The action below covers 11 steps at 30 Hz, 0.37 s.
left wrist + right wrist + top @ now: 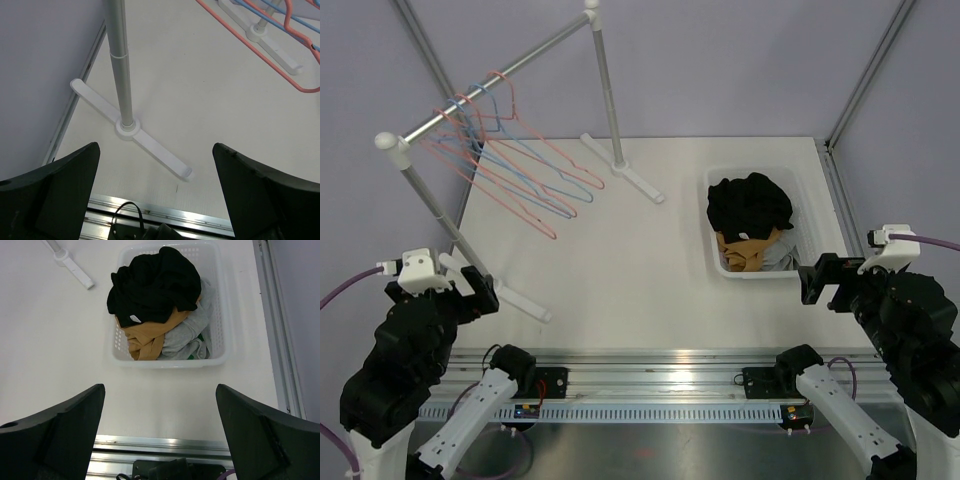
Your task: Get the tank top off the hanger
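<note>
Top external view first: we see the clothes rack (605, 80) standing at the far left of the white table (620, 260), its rail slanting down toward the near left. A bunch of red and blue wire hangers (510, 160) hangs from that rail, fanned out over the tabletop.

Over on the right sits the white laundry basket (805, 220), and that's where we find the clothing. A black garment (750, 205) is heaped on top, with a mustard garment (742, 255) under it at the near end and a grey garment (780, 258) tucked into the near right corner. We cannot tell which of these is the tank top; every piece of clothing we can make out lies in that basket, well apart from the hangers.

Now the arms. The left gripper (480, 288) hovers near the rack's near foot (95, 100), fingers spread wide, nothing between them. From the left wrist we look at a slant past those parted fingers at the rack's pole (120, 65) rising from the foot.

The right gripper (817, 280) hangs just beside the basket's near right corner, also spread wide and holding nothing. The right wrist view shows the whole basket framed between its fingers, the black garment uppermost.
</note>
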### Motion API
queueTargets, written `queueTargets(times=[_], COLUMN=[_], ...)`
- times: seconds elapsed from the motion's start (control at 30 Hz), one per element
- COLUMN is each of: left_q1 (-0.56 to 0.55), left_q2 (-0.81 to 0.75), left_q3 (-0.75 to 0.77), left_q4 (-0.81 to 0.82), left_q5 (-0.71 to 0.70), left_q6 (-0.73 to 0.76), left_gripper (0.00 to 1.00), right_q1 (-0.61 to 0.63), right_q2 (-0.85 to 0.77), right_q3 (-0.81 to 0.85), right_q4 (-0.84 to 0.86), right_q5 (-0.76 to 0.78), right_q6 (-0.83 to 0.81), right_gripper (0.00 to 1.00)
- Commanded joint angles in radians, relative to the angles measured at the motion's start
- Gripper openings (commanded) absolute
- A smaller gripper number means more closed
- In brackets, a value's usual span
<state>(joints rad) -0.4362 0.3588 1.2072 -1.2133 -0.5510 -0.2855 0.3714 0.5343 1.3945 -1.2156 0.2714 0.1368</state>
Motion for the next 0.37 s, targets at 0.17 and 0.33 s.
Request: queueTargets(times=[0.17, 0.33], left_q1=[0.001, 0.001], left_q2=[-0.024, -0.027], left_q3=[-0.031, -0.04], left_q4=[0.052, 0.061], left_q5=[0.025, 0.016], left_q6=[0.002, 0.002], left_gripper=[0.99, 0.99], right_q1=[0.004, 0.004], right_q2=[0.038, 0.047], right_q3=[-0.037, -0.055], right_q4=[0.088, 0.1], right_q5=[0.011, 0.022], right_q6=[-0.016, -0.014], right_gripper=[1.0, 1.0])
